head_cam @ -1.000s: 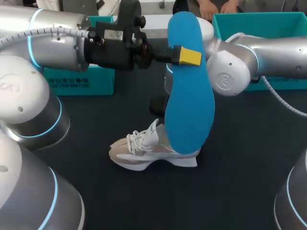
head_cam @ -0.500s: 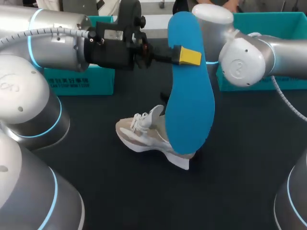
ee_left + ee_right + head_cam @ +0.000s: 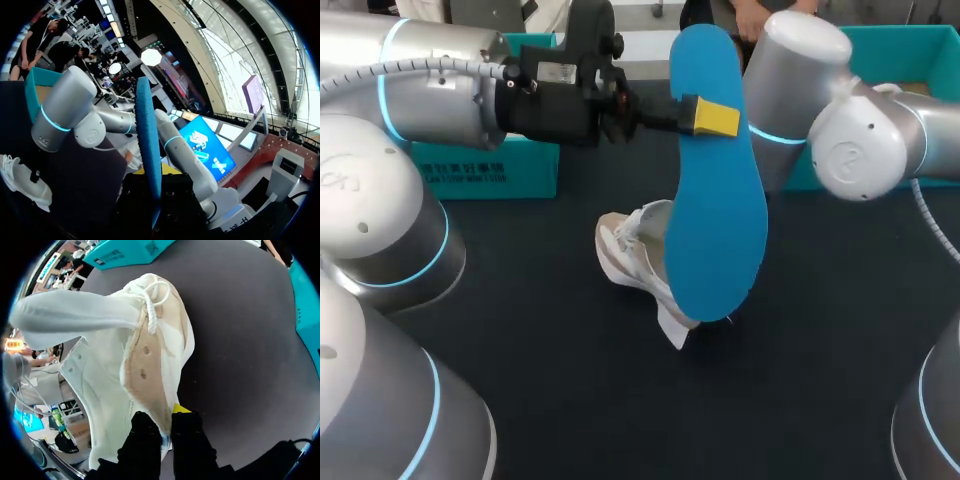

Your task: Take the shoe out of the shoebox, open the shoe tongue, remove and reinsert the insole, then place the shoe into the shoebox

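The left arm (image 3: pixel 440 80) comes in from the left and holds its left gripper (image 3: pixel 710 117) high above the table (image 3: pixel 520 400). Its fingers are clamped on the blue insole (image 3: pixel 715 210), and one yellow tip lies flat against the face turned to the head camera. The insole hangs upright with its long axis vertical. In the left wrist view it shows edge-on as a thin blue blade (image 3: pixel 148 150) rising out from between the fingers. The right arm (image 3: pixel 860 150) reaches in from the right, and its wrist goes down behind the insole, so the head view hides its gripper. The right wrist view shows the right gripper (image 3: pixel 165 421) closed on the shoe (image 3: pixel 125 370). One black finger sits inside the opening and the other outside, with the beige collar edge pinched between them. The shoe (image 3: pixel 635 255) is white and beige. It is near the middle of the table, partly behind the insole's lower half, and steeply tilted. Whether it touches the table cannot be told. Its white tongue (image 3: pixel 75 312) is pulled out away from the opening, and the laces (image 3: pixel 152 295) are bunched at its base. The teal shoebox (image 3: pixel 920 50) stands at the far right of the table, well apart from the shoe. A second teal box (image 3: pixel 485 165) stands at the far left under the left arm.
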Motion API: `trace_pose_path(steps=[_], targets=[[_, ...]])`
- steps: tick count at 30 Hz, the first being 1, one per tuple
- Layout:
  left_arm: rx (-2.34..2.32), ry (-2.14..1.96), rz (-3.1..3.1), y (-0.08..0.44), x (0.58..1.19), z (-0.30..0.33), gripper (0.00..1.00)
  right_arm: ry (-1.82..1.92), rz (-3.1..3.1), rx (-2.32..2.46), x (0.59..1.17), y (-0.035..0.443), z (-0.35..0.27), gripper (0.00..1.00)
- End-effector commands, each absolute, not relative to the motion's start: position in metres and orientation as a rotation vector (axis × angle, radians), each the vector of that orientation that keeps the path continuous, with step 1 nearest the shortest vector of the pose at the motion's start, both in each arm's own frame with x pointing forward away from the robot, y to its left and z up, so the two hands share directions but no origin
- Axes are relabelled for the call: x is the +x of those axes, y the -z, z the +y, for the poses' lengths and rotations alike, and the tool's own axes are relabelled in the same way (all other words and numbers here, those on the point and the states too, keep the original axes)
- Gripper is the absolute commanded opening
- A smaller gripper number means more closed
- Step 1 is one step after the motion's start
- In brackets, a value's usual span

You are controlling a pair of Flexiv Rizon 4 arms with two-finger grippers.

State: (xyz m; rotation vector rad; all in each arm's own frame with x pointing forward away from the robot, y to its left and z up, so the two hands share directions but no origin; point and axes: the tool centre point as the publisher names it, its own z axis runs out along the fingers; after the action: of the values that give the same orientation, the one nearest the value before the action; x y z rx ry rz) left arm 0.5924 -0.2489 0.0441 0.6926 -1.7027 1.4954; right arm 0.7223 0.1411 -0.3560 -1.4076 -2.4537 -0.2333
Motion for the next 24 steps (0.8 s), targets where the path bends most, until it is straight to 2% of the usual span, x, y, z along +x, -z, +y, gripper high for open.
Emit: trace_pose_path(steps=[1, 10, 24], targets=[[0.695, -1.497, -1.701, -0.043, 0.591, -0.249, 0.0, 0.261, -2.459, -1.415, 0.718, 0.354, 0.139, 0.0], [0.695, -1.497, -1.701, -0.043, 0.591, -0.249, 0.0, 0.382, -2.331, -1.729, 0.712, 0.364, 0.131, 0.0], [0.695, -1.497, -1.701, -0.043, 0.591, -0.249, 0.0, 0.404, -2.246, -1.865, 0.699, 0.373, 0.12, 0.0]])
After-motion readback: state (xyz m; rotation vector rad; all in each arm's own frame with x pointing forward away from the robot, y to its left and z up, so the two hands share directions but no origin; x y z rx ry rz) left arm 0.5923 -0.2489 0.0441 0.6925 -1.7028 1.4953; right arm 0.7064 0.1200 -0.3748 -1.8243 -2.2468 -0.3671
